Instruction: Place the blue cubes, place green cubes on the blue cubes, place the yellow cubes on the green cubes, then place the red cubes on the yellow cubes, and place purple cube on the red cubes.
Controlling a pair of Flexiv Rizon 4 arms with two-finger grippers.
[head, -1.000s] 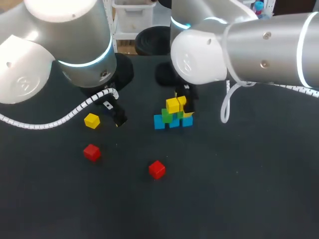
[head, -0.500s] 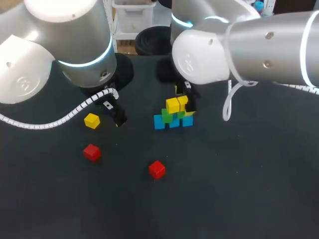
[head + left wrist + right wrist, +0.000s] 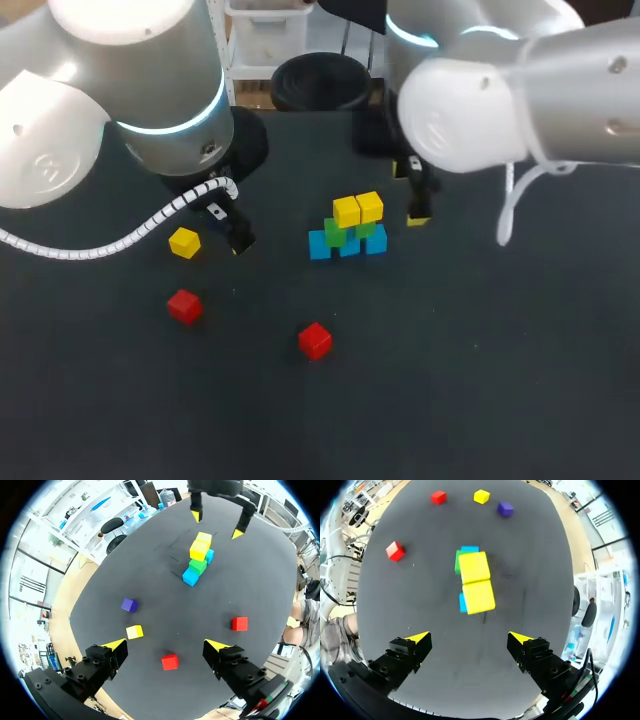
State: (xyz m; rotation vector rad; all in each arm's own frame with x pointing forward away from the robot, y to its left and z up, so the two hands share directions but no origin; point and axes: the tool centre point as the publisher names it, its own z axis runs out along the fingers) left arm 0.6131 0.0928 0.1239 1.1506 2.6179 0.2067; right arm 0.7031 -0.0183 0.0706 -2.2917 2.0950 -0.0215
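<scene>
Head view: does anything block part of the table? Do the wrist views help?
Head view: the left arm covers the far left of the table; left wrist view shows a purple cube unseen there; right wrist view shows it too.

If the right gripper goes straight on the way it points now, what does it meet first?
Probably the bare table, just short of the nearer yellow cube; the depth is unclear.
</scene>
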